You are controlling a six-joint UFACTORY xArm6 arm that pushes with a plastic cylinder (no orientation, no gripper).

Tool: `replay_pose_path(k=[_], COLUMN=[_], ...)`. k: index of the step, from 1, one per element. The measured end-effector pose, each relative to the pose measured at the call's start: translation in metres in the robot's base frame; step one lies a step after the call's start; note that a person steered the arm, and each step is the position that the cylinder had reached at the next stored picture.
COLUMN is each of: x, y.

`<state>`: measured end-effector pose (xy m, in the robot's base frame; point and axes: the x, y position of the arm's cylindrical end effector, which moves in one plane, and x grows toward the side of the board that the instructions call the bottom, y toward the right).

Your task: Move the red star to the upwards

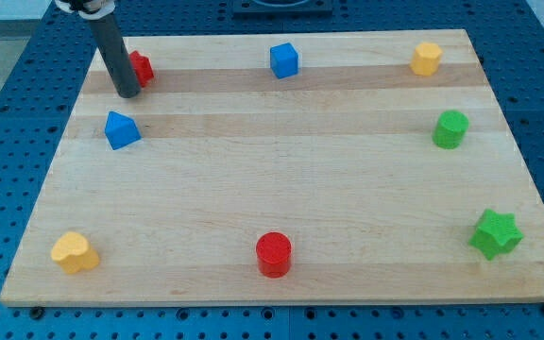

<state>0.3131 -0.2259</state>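
1. Surface (281, 198) — pale wooden board, filling most of the view, set on a blue perforated base (8, 113).
2. Dark rod enters from the view's top left and slants down; my tip (128, 93) rests on the board near the top-left corner. No hand is fitted on this arm — only the rod, so nothing to report as open or closed.
3. Green star (496, 233) — near the right edge, lower part of the board.
4. Red cylinder (274, 254) — bottom edge, about centre.
5. Yellow block (74, 252), heart-like shape — bottom-left corner area.
6. Green cylinder (450, 128) — right edge, above the green star, well apart from it.
7. Blue block (121, 129), triangular look — left side, just below my tip and apart from it.
8. Blue cube (284, 59) — top edge, about centre.
9. Yellow block (426, 58), shape unclear — top-right corner area.
10. Red star (142, 67) — top-left corner, partly hidden behind the rod; only its right part shows. It sits just to the right of and above my tip; contact cannot be told.
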Motion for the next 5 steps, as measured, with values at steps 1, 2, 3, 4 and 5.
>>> replay_pose_path(k=[1,2,3,4,5], x=[-0.0130,-0.0161,-0.0162,-0.0193,-0.0193], y=[0.0060,0.0089,0.0089,0.0082,0.0082])
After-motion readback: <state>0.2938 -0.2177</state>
